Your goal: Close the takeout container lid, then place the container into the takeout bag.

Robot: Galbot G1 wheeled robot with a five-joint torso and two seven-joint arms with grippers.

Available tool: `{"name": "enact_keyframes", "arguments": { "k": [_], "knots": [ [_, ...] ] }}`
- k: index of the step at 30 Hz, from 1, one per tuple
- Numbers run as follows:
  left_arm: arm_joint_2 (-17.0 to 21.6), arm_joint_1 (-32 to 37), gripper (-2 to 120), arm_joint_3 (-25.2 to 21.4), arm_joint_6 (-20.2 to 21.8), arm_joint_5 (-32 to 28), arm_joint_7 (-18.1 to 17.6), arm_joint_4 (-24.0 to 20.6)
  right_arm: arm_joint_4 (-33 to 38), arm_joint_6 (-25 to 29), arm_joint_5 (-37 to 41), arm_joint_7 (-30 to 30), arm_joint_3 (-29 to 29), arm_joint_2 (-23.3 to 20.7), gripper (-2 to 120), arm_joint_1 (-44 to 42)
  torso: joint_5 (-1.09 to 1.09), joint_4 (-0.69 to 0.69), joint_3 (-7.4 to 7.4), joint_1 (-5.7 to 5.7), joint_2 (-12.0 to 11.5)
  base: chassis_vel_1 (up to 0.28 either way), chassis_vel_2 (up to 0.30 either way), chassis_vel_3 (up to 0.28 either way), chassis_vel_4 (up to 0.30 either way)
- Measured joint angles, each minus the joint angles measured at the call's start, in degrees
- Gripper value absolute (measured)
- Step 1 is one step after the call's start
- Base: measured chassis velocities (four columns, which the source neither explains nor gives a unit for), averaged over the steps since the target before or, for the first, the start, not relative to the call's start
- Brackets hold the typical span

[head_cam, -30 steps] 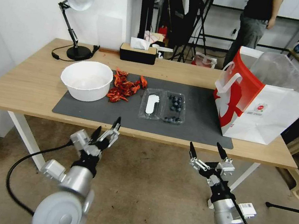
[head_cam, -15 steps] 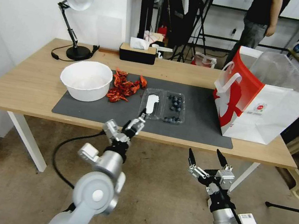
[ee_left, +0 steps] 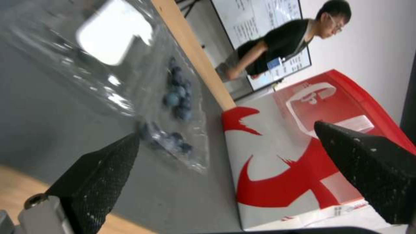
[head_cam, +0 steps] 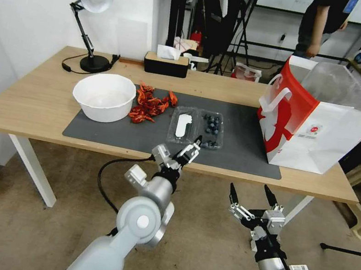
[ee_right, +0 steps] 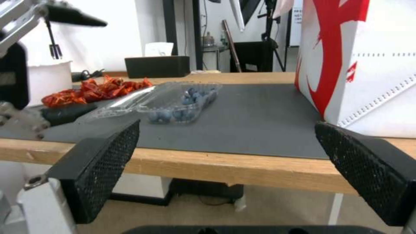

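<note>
1. The left gripper (head_cam: 190, 148) reaches over the near edge of the table (head_cam: 23, 102), its black, mesh-textured, wedge-shaped fingers (ee_left: 99, 169) spread apart and holding nothing, their tips just short of the takeout container (head_cam: 210, 130).
2. The right gripper (head_cam: 253, 199) is held level in front of the table edge, a little above table-top height, its pointed fingers (ee_right: 99, 165) likewise spread wide and empty.
3. The takeout container, a small clear plastic clamshell, lies flat and open on the dark grey mat (head_cam: 233, 151); its tray half holds dark blueberries (ee_right: 190, 97).
4. The lid (head_cam: 183, 126), the clear hinged half with a white oblong label, lies face up beside the tray on its left.
5. The takeout bag (head_cam: 330, 133), stiff white paper with red side panels, a red logo, flat white handles and silvery lining, stands upright and open at the mat's right end, well apart from the container.
6. A round white bowl (head_cam: 103, 96) sits at the mat's left, with a crinkled red heap (head_cam: 148, 104) between it and the lid.
</note>
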Motion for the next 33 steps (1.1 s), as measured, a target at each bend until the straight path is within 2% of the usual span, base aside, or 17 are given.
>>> {"name": "enact_keyframes", "arguments": {
  "k": [7,15,22,33],
  "knots": [
    [-0.56,-2.91,100,0.33,1.69,-2.18,-2.69,2.26,-0.49,0.29,-0.28,0.0,0.36,0.48,100,-0.15,0.0,0.0,0.0,0.0,0.0,0.0,0.0,0.0,0.0],
    [-1.55,-4.1,100,0.82,0.84,-2.21,-6.46,3.76,-1.11,0.43,-0.35,0.02,0.68,0.36,100,0.26,0.0,0.0,0.0,0.0,0.0,0.0,0.0,0.0,0.0],
    [-2.77,-4.27,100,0.93,-0.8,-1.51,-7.58,4.84,-1.18,0.43,-0.36,0.09,0.66,0.24,100,0.45,0.0,0.0,0.0,0.0,0.0,0.0,0.0,0.0,0.0],
    [-3.52,-5.15,100,0.41,-1.31,-1.16,-7.4,6.79,-1.14,0.74,-0.29,0.03,0.99,0.18,100,-0.12,-0.01,-0.01,-0.02,-0.01,0.01,0.0,0.0,0.0,0.0]
  ]
}}
